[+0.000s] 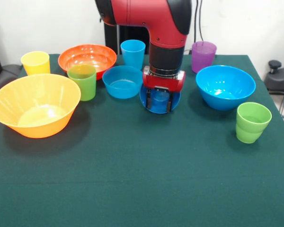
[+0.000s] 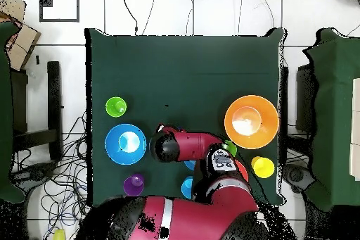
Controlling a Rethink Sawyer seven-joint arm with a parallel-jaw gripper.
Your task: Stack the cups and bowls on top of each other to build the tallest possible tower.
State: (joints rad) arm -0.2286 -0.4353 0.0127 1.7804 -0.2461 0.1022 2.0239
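The green-covered table (image 1: 132, 179) is seen with its near half bare; everything is gathered along the far half. The big yellow-orange bowl (image 1: 34, 106) is set by the left edge, upright. The big light blue bowl (image 1: 225, 87) is placed toward the right edge, and the orange-red bowl (image 1: 87, 58) near the far left corner. The medium light blue bowl (image 1: 122, 82) is found near the middle of the far half, just beside the small dark blue bowl (image 1: 159, 100). The gripper (image 1: 159, 100) is lowered into that small bowl; it is open. No tower is built. Of the cups, the purple one (image 1: 203, 56), the light blue one (image 1: 132, 53), the yellow one (image 1: 35, 63) and two green ones (image 1: 82, 81) (image 1: 252, 122) are stood singly.
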